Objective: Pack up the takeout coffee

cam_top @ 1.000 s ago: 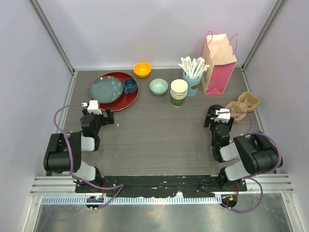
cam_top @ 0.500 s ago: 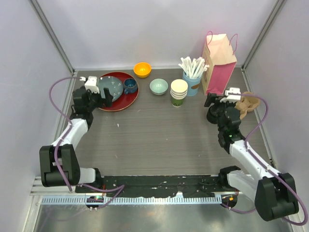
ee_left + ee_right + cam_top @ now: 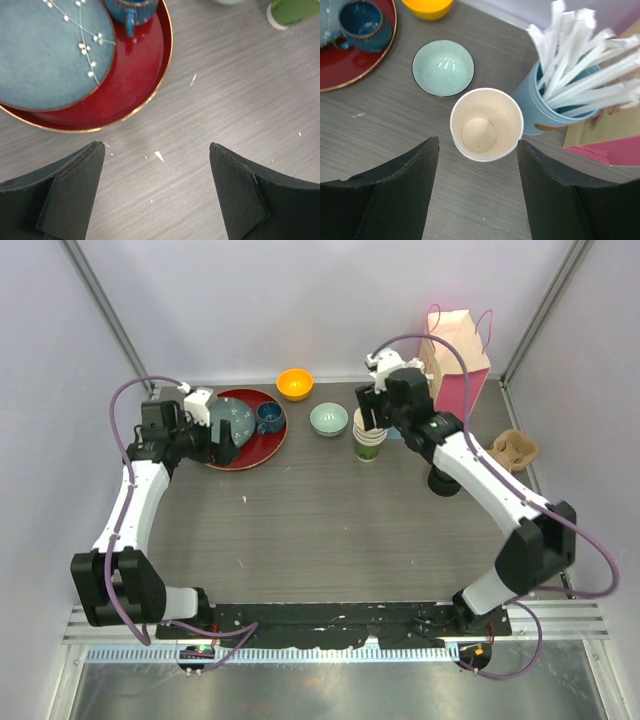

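Looking down through the right wrist camera, I have the stack of small paper cups (image 3: 486, 124) mid-frame, cream inside, mouth open to the lens. From overhead the stack (image 3: 370, 435) stands upright just right of centre in the upper half, its green-patterned outside showing. I cannot tell how many cups are nested.

My right gripper (image 3: 477, 195) hangs above the stack with its black fingers (image 3: 395, 200) spread wide, holding nothing.

Touching or just beside the stack on its right is the light-blue cup of white sticks (image 3: 555, 105), and the pink paper bag (image 3: 610, 145) sits at the right edge. To the upper left lies the pale green ribbed bowl (image 3: 443, 68), and the orange bowl (image 3: 427, 6) is at the top.

On the left of the overhead view my left gripper (image 3: 222, 440) is over the near rim of the round red tray (image 3: 125, 85), jaws parted and empty. The tray carries a blue-grey plate (image 3: 45, 55) and a dark blue ceramic mug (image 3: 269, 417).

A brown cardboard cup carrier (image 3: 515, 448) sits at the far right of the grey wood-grain table (image 3: 330, 530)
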Robot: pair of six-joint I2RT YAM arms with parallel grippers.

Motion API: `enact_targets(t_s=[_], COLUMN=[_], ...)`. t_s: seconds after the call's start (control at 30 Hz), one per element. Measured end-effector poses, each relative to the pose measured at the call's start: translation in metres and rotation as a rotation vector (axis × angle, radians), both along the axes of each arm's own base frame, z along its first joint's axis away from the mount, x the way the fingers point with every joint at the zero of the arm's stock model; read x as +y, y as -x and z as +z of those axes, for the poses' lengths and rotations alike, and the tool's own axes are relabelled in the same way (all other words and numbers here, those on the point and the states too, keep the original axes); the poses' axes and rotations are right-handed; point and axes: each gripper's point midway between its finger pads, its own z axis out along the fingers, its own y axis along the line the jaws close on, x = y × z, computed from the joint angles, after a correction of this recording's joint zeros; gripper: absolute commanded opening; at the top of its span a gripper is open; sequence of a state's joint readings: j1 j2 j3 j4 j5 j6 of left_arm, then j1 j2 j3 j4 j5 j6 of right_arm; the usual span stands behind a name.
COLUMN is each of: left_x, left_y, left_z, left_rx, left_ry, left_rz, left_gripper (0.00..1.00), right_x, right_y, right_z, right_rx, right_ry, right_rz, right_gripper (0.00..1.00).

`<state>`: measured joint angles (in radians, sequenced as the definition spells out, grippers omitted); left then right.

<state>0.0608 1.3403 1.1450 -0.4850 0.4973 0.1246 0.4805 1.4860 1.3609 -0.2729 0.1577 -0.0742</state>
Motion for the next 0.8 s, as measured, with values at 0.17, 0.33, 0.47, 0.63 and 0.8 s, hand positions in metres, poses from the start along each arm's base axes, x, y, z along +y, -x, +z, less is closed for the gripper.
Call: enact_targets(t_s=[0.17,0.33,0.47,0.63,0.8], left_x=[-0.001,-0.002,-0.003,-0.004,-0.005], left_y=[0.016,0.022,0.023,0.023,0.024], left_z=[-0.015,-0.02,-0.02,-0.024,-0.026], left_rx=[0.086,0.117,0.12,0.132,0.14], left_ry=[-0.004,-0.004,-0.003,0.0,0.002], left_rz=[-0.017,-0.029,-0.035,-0.039,-0.041], left_gripper=[0.89,0.89,0.89,0.89,0.89], right_x=[0.024,0.039,0.043,0.04,0.04], right_y=[-0.022,-0.043,-0.05,-0.045,-0.043], right_z=[-0.03,-0.049,-0.062,-0.08,-0.084], right_rx=[0.123,0.206,0.253,0.31,0.325], right_ry=[0.114,0.182,0.212,0.24,0.245], right_rz=[0.073,0.113,0.119,0.122,0.122], right_gripper=[0.58,0.49,0.43,0.4,0.35])
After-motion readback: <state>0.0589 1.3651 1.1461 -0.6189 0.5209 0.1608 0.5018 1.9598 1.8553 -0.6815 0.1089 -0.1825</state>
